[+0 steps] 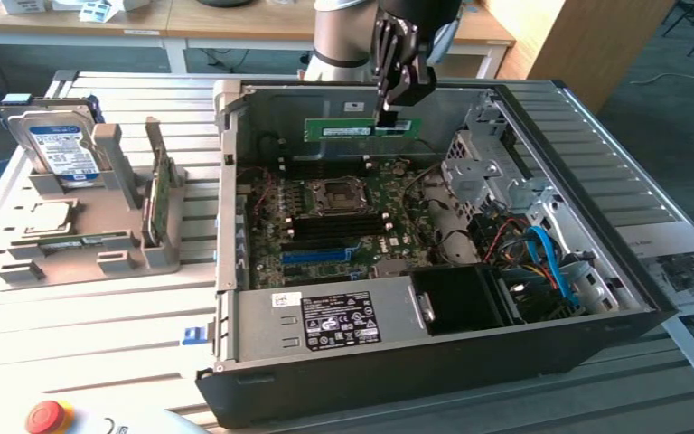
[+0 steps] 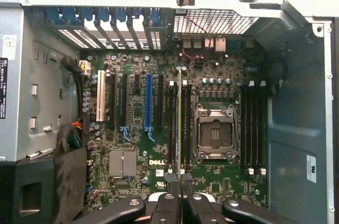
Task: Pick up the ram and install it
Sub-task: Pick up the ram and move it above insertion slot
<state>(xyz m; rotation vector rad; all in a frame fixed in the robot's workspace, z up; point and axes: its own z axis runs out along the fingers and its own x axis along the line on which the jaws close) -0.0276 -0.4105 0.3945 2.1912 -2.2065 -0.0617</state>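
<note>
Transport step: pincer (image 1: 390, 119) was clamped on the ram (image 1: 347, 130), held above the motherboard (image 1: 335, 212), and seating likely called for edge-on alignment with its memory slots (image 1: 323, 233).

At my remote console I saw the ram (image 1: 361, 129) as matt green board, the tool (image 1: 390, 116) glossy black, the case (image 1: 229, 208) dull sheet metal, the counter (image 1: 82, 316) ribbed metal.
</note>
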